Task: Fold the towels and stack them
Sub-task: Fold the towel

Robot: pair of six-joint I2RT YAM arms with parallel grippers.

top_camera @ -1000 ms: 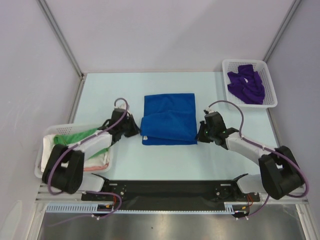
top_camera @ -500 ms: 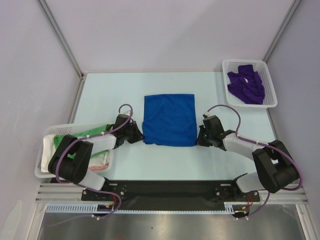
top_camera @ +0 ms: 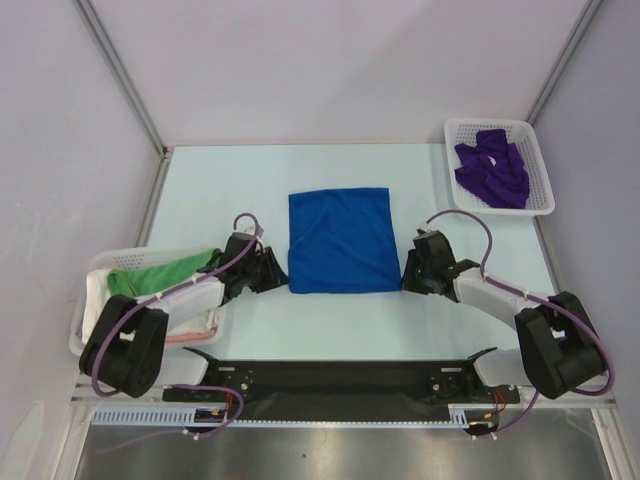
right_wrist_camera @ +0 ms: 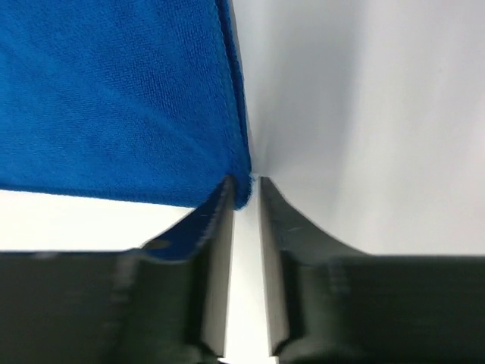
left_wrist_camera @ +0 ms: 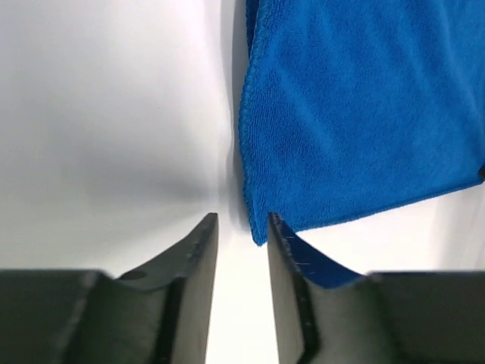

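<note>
A blue towel (top_camera: pixel 340 240) lies folded flat in the middle of the table. My left gripper (top_camera: pixel 272 272) sits low at the towel's near left corner. In the left wrist view the jaws (left_wrist_camera: pixel 242 220) stand a little apart and empty, with the towel's corner (left_wrist_camera: pixel 364 114) just ahead of the tips. My right gripper (top_camera: pixel 408 272) sits at the near right corner. In the right wrist view its jaws (right_wrist_camera: pixel 244 182) show a narrow gap, and the towel's corner (right_wrist_camera: pixel 114 91) touches the tips.
A white basket (top_camera: pixel 80 320) at the near left holds a green towel (top_camera: pixel 150 270) and a white one. A white basket (top_camera: pixel 545 190) at the back right holds purple cloths (top_camera: pixel 492 168). Side walls stand close on both sides.
The towel's raised near half has been laid down, so it now lies flat. Both grippers came down to the near corners, let go and drew back slightly.
</note>
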